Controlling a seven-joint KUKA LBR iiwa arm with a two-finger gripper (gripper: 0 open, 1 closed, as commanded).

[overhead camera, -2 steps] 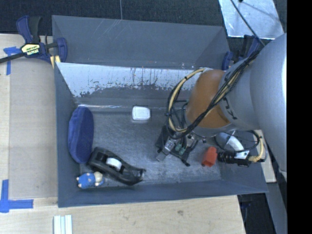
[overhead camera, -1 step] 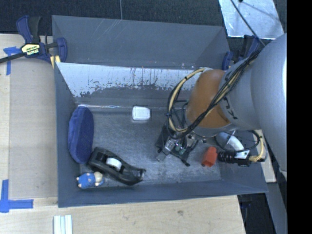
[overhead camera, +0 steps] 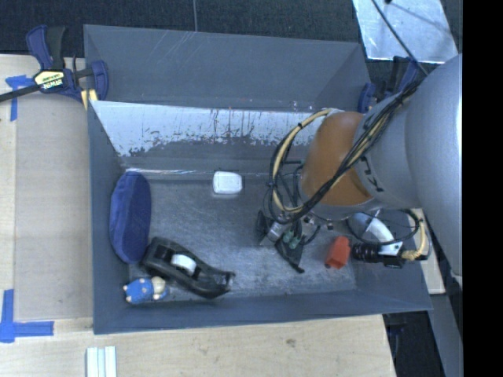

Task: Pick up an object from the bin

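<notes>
My gripper (overhead camera: 284,240) hangs low over the bin floor, right of the middle, below the orange wrist cover and its cables. A small red piece (overhead camera: 337,253) lies just to its right on the floor. Beyond that, by the right wall, lies a black and white item with a yellow loop (overhead camera: 383,249). A small white block (overhead camera: 227,183) rests near the back wall, up and to the left of the gripper. Nothing shows between the gripper's tips.
A black tape dispenser with a white roll (overhead camera: 187,269) lies at the front left, with a small blue and yellow toy figure (overhead camera: 145,290) beside it. A dark blue oval pad (overhead camera: 130,214) lies along the left wall. The arm covers the bin's right side.
</notes>
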